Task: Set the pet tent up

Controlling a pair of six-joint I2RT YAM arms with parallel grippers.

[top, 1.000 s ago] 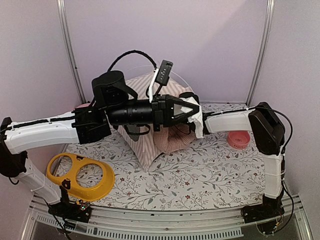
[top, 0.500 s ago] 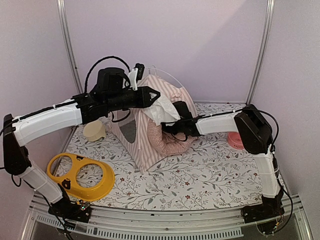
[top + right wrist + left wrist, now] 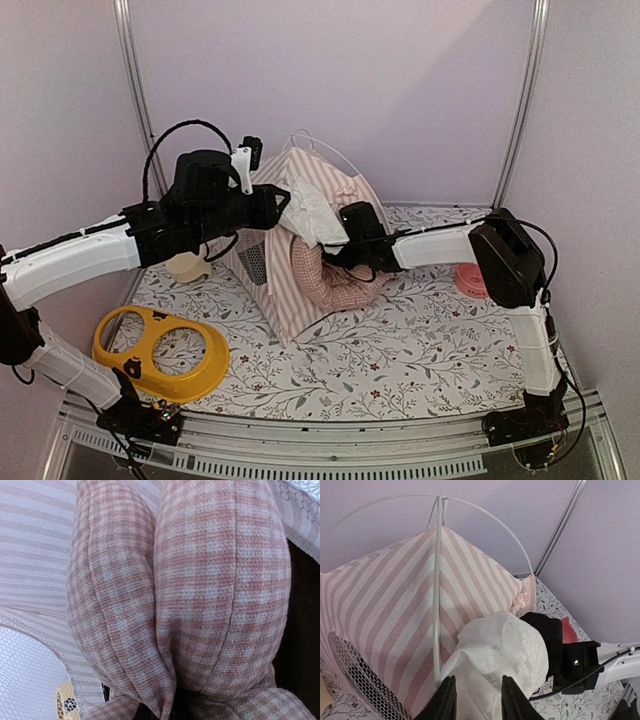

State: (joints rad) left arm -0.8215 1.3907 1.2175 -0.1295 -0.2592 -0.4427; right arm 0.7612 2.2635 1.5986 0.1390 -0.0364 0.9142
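The pink-and-white striped pet tent stands at the back middle of the table, with its wire poles arched over the top. My left gripper is at the tent's upper front, closing on the bunched white mesh door curtain. In the left wrist view the curtain lies between my fingers, in front of the striped wall. My right gripper is at the door opening, shut on the pink checked cushion. The cushion fills the right wrist view and hides the fingers.
A yellow two-hole bowl stand lies at the front left. A cream bowl sits left of the tent. A pink bowl sits at the right, behind my right forearm. Metal frame posts stand at the back corners.
My left gripper has swung back to the left and lowered to the tent's top, carrying the white curtain with it. My right gripper has moved down at the door with the cushion.
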